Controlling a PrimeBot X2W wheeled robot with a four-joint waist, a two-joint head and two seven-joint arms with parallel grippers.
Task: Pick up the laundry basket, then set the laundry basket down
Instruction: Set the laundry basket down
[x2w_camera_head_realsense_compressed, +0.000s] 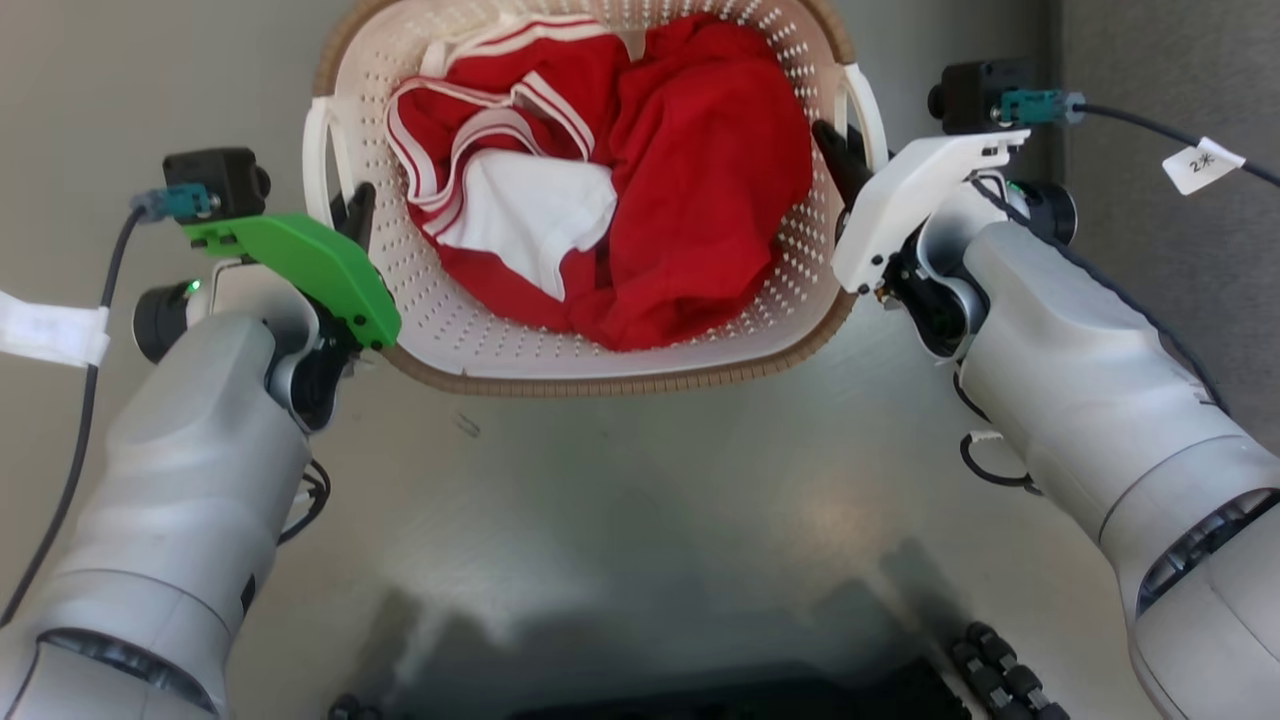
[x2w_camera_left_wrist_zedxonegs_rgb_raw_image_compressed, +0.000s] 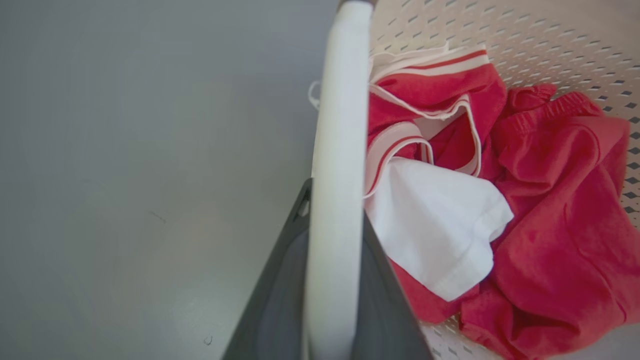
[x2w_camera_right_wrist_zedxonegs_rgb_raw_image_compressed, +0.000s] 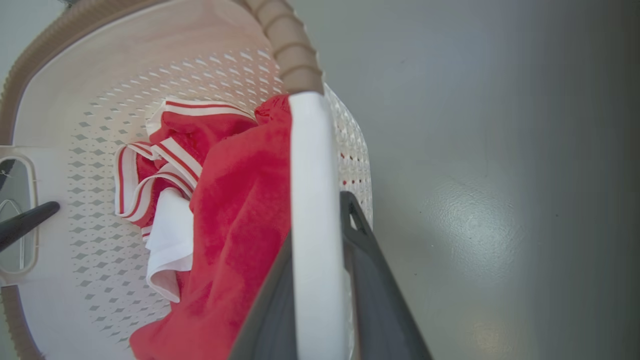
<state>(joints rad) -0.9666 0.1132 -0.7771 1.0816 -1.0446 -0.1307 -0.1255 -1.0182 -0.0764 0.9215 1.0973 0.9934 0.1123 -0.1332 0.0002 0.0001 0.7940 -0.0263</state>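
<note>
Gripping both side loops: left gripper pinches left handle, right gripper pinches right handle. In each wrist view, white loop sits between two dark fingers. Laundry basket sits between arms, both equally near. Long axis appears to run handle to handle, across robot's front. Contact with grey floor: cannot tell, likely raised. Contents: red clothes and white garment, heaped mid-basket. Set-down calls for level lowering, both sides together.
</note>
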